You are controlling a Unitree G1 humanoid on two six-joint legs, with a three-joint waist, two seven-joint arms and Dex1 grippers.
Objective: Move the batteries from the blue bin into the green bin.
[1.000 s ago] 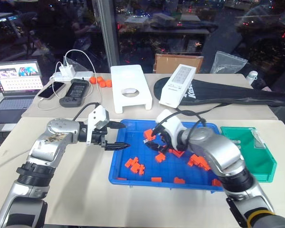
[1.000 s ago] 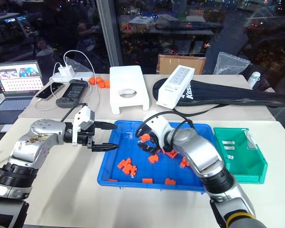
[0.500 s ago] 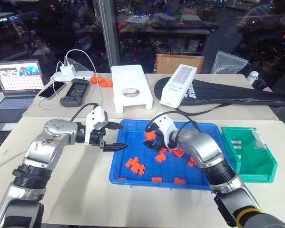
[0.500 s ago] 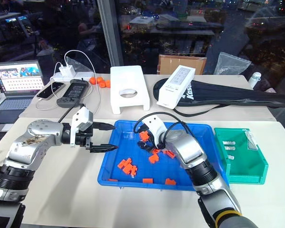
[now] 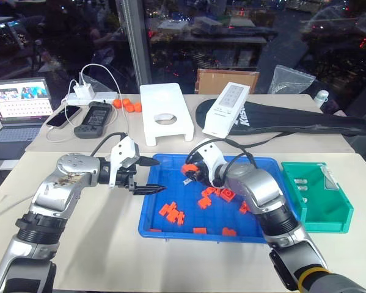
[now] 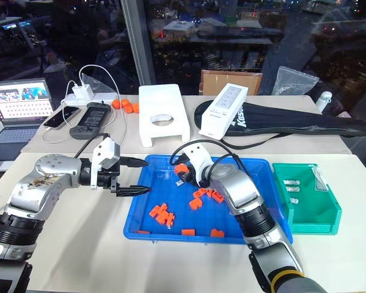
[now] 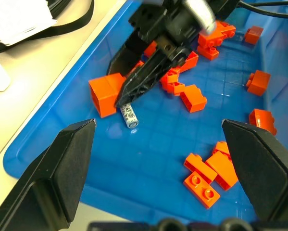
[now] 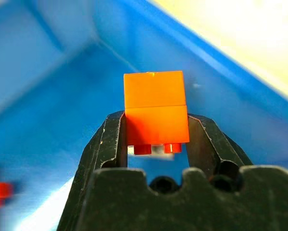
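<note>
Beige tabletop with clutter behind: the left gripper [image 5: 147, 175] is held spread at the blue bin's [image 5: 147, 224] left rim; the right gripper [image 7: 129, 98] is pinched on an orange brick [image 8: 155, 110] — not a battery [image 7: 129, 115], which lies just below its tips; batteries are seen in the green bin [image 5: 338, 220]. Releasing the brick and re-centring on the cylinder is advised

Silver arms, white wrists, black cables, black-fingered right claw [image 5: 187, 175].
</note>
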